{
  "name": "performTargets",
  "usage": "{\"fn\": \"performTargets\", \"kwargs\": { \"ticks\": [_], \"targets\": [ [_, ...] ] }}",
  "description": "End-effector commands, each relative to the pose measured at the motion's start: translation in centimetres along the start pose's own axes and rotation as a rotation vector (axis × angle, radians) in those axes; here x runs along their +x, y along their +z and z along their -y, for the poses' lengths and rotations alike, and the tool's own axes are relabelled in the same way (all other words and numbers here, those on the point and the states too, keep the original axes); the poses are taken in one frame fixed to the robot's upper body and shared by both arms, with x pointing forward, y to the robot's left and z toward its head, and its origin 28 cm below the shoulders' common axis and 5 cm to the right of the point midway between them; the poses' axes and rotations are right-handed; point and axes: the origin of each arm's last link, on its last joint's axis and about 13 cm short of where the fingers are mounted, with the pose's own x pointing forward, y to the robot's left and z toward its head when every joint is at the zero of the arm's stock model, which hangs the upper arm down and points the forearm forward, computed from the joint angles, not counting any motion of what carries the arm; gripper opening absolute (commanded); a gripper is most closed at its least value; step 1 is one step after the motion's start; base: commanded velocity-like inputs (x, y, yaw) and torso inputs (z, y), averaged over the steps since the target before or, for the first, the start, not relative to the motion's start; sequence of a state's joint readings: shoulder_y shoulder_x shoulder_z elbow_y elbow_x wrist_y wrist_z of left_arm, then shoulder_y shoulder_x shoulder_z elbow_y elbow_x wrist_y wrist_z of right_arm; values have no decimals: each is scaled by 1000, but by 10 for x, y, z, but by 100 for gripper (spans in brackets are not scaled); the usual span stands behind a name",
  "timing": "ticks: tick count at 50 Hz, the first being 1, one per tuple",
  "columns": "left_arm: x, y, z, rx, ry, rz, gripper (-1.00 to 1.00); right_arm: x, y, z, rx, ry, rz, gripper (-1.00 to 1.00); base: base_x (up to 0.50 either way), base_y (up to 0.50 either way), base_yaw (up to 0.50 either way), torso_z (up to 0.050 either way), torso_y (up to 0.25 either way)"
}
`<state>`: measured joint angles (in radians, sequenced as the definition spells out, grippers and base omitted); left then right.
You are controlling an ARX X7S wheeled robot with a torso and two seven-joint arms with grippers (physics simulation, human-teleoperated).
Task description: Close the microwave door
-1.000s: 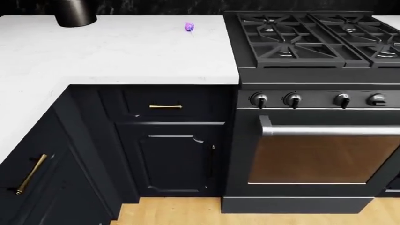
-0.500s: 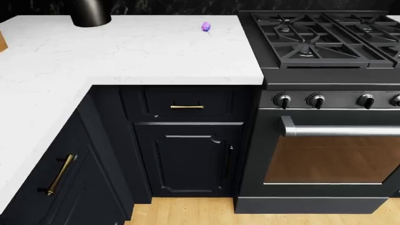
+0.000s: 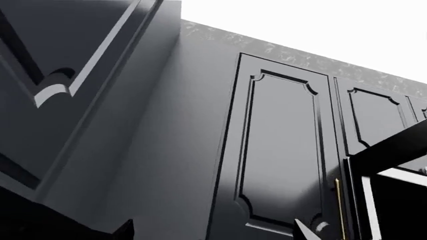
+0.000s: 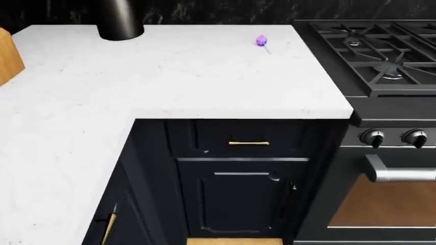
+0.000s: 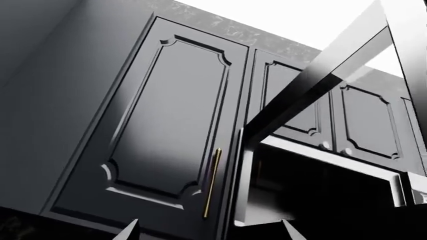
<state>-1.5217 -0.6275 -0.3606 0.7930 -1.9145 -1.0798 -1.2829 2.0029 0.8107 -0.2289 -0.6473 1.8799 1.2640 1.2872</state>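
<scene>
The microwave shows only in the two wrist views, seen from below among dark upper cabinets. In the right wrist view its door (image 5: 320,80) stands swung open, out from the dark cavity (image 5: 320,195). In the left wrist view the open door (image 3: 390,150) crosses the frame's edge beside the cavity (image 3: 400,205). My right gripper (image 5: 210,234) is open, below the door and apart from it. My left gripper (image 3: 213,235) is open too, under a cabinet panel, with nothing between its fingers. In the head view neither gripper nor the microwave appears.
Dark upper cabinet doors (image 5: 167,120) with a brass handle (image 5: 212,182) hang beside the microwave. Below lie a white L-shaped counter (image 4: 170,76), a black cylinder (image 4: 119,20), a small purple object (image 4: 262,41), the gas stove (image 4: 388,56), and a drawer with a brass pull (image 4: 248,143).
The head view has shifted left and closer: counter, purple object and stove slid right and down in the frame, and a wooden object has come into view at the left edge.
</scene>
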Motion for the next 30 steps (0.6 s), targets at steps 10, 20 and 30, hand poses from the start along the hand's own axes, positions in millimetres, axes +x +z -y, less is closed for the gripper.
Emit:
{"fn": "performTargets", "kwargs": {
  "ticks": [10,20,30],
  "targets": [
    [-1,0,0,2,-3,0,100,0,1,0,1,0,3,100,360,445,0,0,1],
    [-1,0,1,2,-4,0,100,1,1,0,17,1,3,100,221,269,0,0,0],
    [-1,0,1,2,-5,0,100,1,0,1,19,0,0,100,85,-296,0,0,1]
  ]
}}
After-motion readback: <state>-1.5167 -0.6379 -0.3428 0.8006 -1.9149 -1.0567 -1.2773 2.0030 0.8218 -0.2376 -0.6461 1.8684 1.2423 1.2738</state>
